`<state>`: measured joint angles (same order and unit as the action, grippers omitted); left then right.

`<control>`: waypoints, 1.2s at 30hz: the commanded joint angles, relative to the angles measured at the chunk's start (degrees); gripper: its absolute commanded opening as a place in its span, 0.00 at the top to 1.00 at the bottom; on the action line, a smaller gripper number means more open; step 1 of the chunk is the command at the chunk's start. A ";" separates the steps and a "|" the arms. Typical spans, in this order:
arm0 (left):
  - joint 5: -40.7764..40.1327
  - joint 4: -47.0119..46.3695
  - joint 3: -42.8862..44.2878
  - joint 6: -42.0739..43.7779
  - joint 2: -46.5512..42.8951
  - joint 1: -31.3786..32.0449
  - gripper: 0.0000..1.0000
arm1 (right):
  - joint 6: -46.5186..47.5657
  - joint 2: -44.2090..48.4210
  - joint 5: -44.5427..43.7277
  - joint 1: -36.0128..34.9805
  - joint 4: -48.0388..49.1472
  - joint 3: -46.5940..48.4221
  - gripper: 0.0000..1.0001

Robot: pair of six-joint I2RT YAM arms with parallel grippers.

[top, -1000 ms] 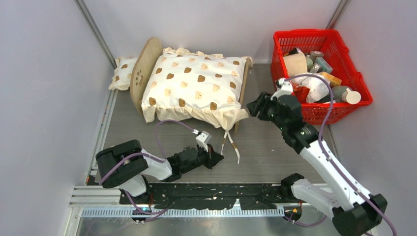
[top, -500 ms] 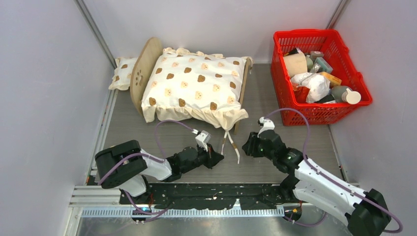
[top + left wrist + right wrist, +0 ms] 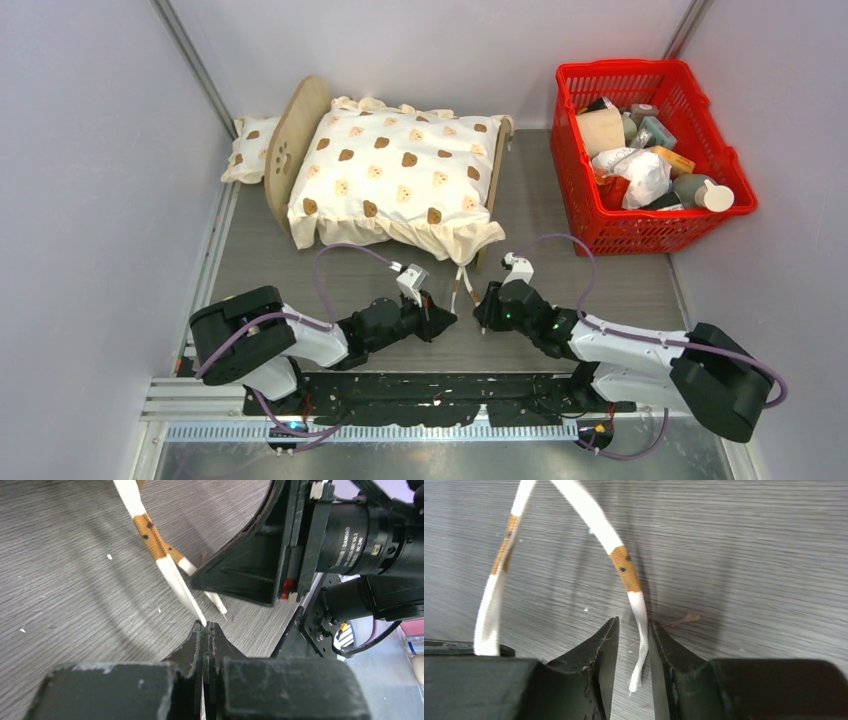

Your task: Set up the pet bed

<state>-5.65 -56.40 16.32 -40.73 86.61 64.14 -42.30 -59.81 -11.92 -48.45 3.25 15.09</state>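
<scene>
One cushion tie (image 3: pixel 172 577) is being pinched by the shut left fingers (image 3: pixel 192 647), while the other tie (image 3: pixel 626 575) is being straddled by the right fingers (image 3: pixel 604 647), narrowly apart, probably for knotting. The pet bed (image 3: pixel 300 125) is standing at the tabletop's (image 3: pixel 560 290) far side.

Bed (image 3: pixel 294 130): pale wood. Cushion (image 3: pixel 395 170): cream with brown bear print. Ties (image 3: pixel 625 572): white, orange-banded. Basket (image 3: pixel 650 236): red. Table (image 3: pixel 280 270): grey woodgrain.

The tie (image 3: pixel 152 539) pinched in the left hand (image 3: pixel 205 626) was woven cloth, white and tan. That hand was matt black plastic, scuffed pale. Under it the bench (image 3: pixel 749 555) looked like matt grey wood with fine grain lines.
</scene>
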 commanded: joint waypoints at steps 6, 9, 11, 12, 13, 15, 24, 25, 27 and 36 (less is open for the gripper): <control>-0.51 -4.96 -1.09 -0.92 -2.72 1.07 1.00 | -6.27 -17.13 3.08 -7.83 25.08 4.91 0.68; -0.63 -4.77 -1.76 -0.41 -3.09 1.01 1.00 | -6.71 -15.20 1.00 -7.93 25.09 2.87 0.69; -0.31 -4.82 -1.45 -0.49 -2.39 0.99 1.00 | -6.79 -10.91 -2.59 -8.02 19.53 1.98 0.66; 0.00 -4.99 -1.24 -0.49 -1.88 1.02 1.00 | -6.72 -7.59 -5.31 -8.00 13.41 2.38 0.62; 0.29 -5.16 -0.91 -0.57 -1.31 1.02 1.00 | -6.60 -5.97 -6.45 -7.98 10.71 2.70 0.59; 0.54 -5.72 -0.44 -0.66 -0.19 1.05 1.00 | -6.62 -0.90 -9.26 -7.94 3.49 3.51 0.55; 0.29 -6.56 0.20 -0.54 2.82 1.22 1.00 | -7.72 8.34 -10.56 -7.89 1.67 4.19 0.49; 0.29 -6.60 0.25 -0.45 3.08 1.25 1.00 | -7.80 7.85 -10.20 -7.89 2.60 4.26 0.48; 0.44 -6.64 0.52 -0.36 3.82 1.39 1.00 | -7.42 6.30 -9.99 -7.87 4.14 5.15 0.47; 0.60 -6.30 1.53 0.78 5.85 1.63 1.00 | -5.76 -3.95 -6.46 -7.07 4.92 10.71 0.46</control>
<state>-4.89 -59.79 16.67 -41.52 92.14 65.36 -48.75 -61.34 -19.20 -56.01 5.89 22.22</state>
